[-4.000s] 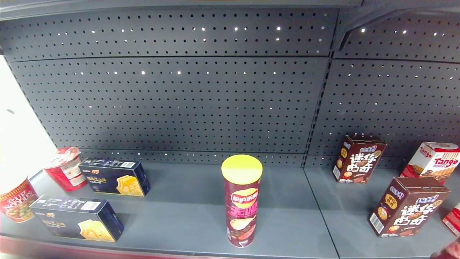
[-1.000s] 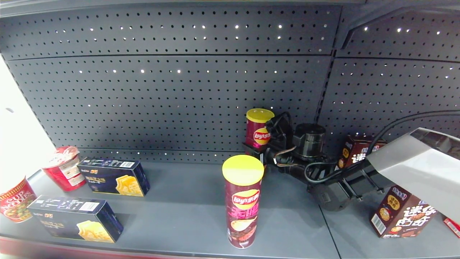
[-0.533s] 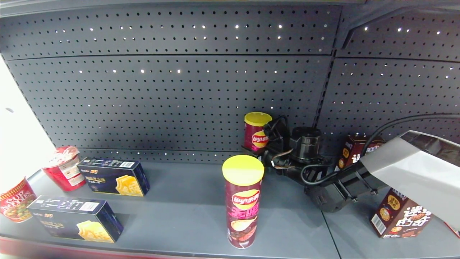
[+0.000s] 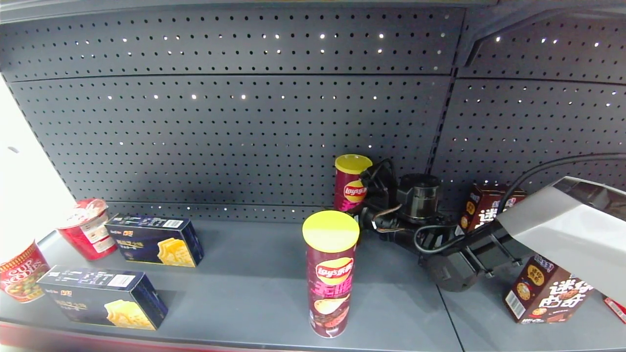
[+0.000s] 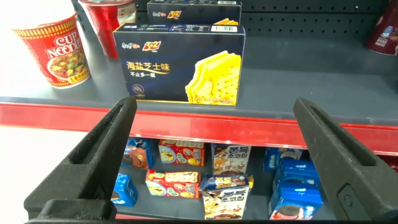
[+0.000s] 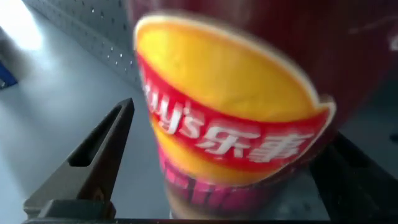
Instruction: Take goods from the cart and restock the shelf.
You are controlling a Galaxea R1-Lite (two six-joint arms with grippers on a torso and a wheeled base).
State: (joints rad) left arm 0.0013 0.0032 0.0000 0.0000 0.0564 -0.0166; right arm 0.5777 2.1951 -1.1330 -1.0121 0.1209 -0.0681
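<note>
Two chip cans on shelf: front can stood upright; rear can was between right gripper's open fingers near the back panel. Advised: draw the open right gripper back. Left gripper gaped empty.

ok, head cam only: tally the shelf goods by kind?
Chip cans: 2
Noodle cups: 2
Dark blue boxes: 2
Brown boxes: 2
Red pack, cut off at right edge: 1
Total: 9
</note>
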